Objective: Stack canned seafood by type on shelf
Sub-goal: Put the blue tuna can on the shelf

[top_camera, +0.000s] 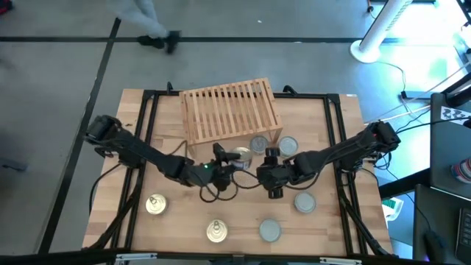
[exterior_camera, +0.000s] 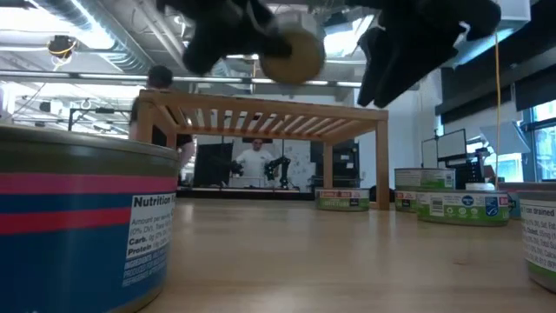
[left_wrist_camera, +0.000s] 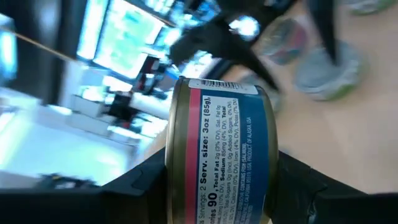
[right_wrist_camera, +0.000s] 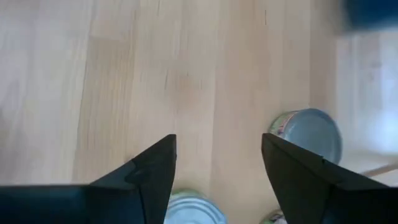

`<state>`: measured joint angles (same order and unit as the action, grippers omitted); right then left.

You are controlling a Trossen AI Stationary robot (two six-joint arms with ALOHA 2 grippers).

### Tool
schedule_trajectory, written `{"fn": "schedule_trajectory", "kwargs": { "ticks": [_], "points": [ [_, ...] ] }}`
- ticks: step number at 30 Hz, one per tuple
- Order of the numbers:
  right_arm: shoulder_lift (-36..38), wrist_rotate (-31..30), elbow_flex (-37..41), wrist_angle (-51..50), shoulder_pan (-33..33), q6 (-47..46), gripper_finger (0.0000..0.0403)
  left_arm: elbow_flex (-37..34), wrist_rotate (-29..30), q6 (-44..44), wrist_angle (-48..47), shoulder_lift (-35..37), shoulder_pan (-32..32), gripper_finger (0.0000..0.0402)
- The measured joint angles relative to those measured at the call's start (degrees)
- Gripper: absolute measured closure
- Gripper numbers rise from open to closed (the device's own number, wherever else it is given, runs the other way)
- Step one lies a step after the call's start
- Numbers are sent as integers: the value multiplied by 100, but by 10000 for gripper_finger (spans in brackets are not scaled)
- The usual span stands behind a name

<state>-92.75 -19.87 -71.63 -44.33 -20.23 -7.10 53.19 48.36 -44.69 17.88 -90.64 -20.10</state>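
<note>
Above the counter (top_camera: 176, 221) at mid-height, just off the shelf's (top_camera: 229, 109) six o'clock edge, my left claw (top_camera: 234, 156) pinches a gold-topped tin (top_camera: 241, 155) tipped on its side, while my right claw (top_camera: 273, 193) at its three o'clock hangs empty, fingers (right_wrist_camera: 155, 168) spread, over loose tins (top_camera: 305, 201).

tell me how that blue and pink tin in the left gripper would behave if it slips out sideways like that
The tin looks rigid, so the left gripper should not dent it. It is held on its side with the round wall free, so if dropped it would probably roll. Its glossy label may be slippery.
</note>
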Motion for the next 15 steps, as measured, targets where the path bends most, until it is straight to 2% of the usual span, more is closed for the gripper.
{"fn": "schedule_trajectory", "kwargs": {
  "ticks": [9, 15],
  "points": [
    [129, -130, -75, -389, 0, 163, 166, 4, 1194, -1242, -314, 1058, 345, 209],
    [129, -495, -75, -344, 0, 194, 166, 4, 1412, -1226, -1200, 1507, 949, 201]
  ]
}}
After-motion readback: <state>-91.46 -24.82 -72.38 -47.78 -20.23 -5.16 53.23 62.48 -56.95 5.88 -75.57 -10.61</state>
